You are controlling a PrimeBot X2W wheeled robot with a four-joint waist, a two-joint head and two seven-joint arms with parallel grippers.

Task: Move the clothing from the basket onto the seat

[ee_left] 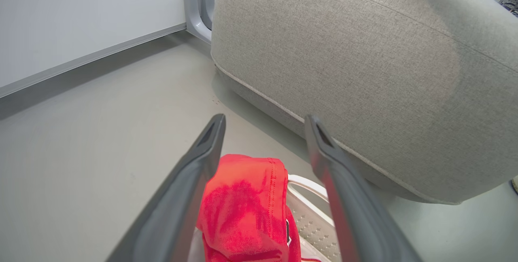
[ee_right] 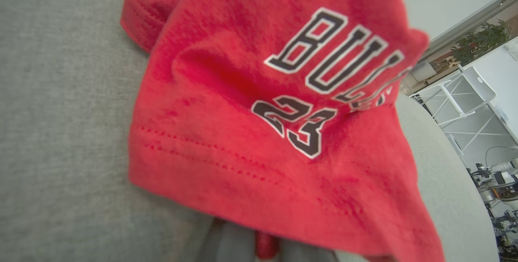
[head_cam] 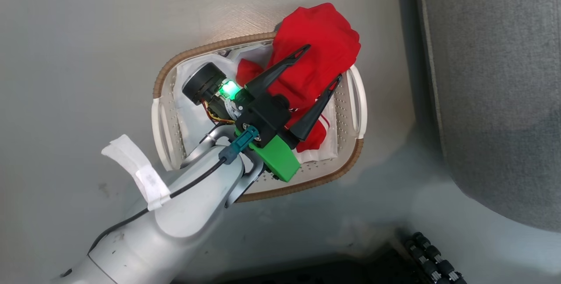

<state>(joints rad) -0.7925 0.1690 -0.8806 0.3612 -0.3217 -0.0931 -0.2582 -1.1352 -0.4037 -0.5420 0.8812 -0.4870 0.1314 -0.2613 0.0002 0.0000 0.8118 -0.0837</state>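
On floor [head_cam: 87, 34], near sofa [head_cam: 495, 78]: one basket [head_cam: 173, 126], standing apart from the sofa.
Basket contents: white liner [head_cam: 190, 113] and bunched red clothing [head_cam: 322, 34], heaped at the far end and spilling over the rim; number of pieces in the heap unclear.
Left gripper [head_cam: 323, 61]: above the basket, fingers spread wide, hovering over the heap.
Right gripper [ee_right: 267, 249]: finger bases close together at the bottom of the right wrist view, pinching red cloth.
Jersey [ee_right: 243, 140]: one, red, lettered "BUL…" and "23" in black and white, draped in front of the right wrist camera, over grey sofa fabric.
Counts: one basket, one sofa, two grippers, one lettered jersey.
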